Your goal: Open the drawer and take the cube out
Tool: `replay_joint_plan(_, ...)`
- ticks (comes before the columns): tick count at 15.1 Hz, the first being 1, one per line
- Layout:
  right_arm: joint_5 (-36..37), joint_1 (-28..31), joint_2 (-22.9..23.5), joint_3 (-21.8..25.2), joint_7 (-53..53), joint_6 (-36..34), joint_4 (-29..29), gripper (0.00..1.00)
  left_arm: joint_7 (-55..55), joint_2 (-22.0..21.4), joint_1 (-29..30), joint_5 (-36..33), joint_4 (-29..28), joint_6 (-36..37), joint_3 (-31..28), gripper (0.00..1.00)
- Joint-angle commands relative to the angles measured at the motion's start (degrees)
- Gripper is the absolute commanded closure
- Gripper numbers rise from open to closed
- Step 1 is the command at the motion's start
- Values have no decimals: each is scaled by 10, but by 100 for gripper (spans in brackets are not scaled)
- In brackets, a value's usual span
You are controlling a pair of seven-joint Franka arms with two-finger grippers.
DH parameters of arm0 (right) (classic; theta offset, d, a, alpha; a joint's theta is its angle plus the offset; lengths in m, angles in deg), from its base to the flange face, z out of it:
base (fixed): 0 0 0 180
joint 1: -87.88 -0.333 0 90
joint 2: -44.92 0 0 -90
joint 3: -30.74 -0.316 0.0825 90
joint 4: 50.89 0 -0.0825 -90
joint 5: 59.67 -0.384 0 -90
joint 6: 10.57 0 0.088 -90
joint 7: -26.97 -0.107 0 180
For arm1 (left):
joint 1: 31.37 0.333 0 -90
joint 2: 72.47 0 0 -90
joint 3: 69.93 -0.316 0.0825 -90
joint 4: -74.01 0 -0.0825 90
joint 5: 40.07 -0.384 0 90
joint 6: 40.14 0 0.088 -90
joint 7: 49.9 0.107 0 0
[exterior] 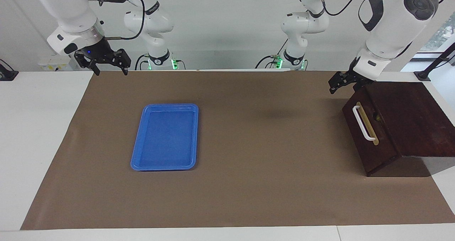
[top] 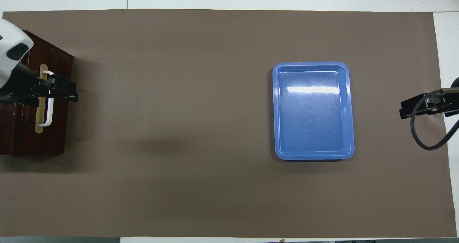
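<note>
Drawer (exterior: 369, 127): shut, in dark wooden box (exterior: 408, 116) at my left arm's end of the table; cube not visible, presumably inside.
Left gripper (exterior: 342, 85): mine, fingers wide, holding nothing, raised over the box's front, above the handle.
Right gripper (exterior: 108, 67): mine, fingers wide, empty, waiting.
Handle (exterior: 363, 123): white bar on tan strip.
Step advice: I should drop my left fingers astride the bar, close squarely, pull straight out.
Surface: brown mat (exterior: 249, 184) on white table; blue tray (exterior: 165, 137) lies empty.
Room: pale wall.
</note>
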Motion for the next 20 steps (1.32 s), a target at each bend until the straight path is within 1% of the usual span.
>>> replay_joint_plan(1, 0, 10, -11, -6, 11, 5, 13, 0, 8, -14, -1, 6, -11, 7, -2, 0)
replay_joint_plan(3, 0, 10, -11, -6, 11, 5, 13, 0, 7, -14, -1, 6, -11, 5, -2, 0)
replay_joint_plan(6, 0, 10, -11, -6, 11, 4, 13, 0, 6, -13, -2, 4, -21, -22, -2, 0)
replay_joint_plan(7, 0, 10, -11, -6, 11, 5, 13, 0, 6, -9, -2, -7, -23, -29, -2, 0)
replay_joint_plan(9, 0, 10, -11, -6, 11, 5, 13, 0, 5, -2, -20, -67, -33, -52, -1, 0)
replay_joint_plan(10, 0, 10, -11, -6, 11, 5, 13, 0, 3, 3, -29, -106, -50, -73, -1, 0)
replay_joint_plan(11, 0, 10, -11, -6, 11, 5, 13, 0, 2, 5, -31, -140, -66, -92, -1, 0)
replay_joint_plan(13, 0, 10, -11, -6, 11, 5, 13, 0, -2, 24, -31, -188, -79, -116, -1, 0)
replay_joint_plan(15, 0, 10, -11, -6, 11, 5, 13, 0, -6, 42, -30, -218, -94, -139, -1, 0)
replay_joint_plan(17, 0, 10, -11, -6, 11, 5, 13, 0, -12, 45, -29, -247, -123, -180, -1, 0)
replay_joint_plan(20, 0, 10, -11, -6, 11, 5, 13, 0, -23, 50, -20, -255, -159, -246, -3, 0)
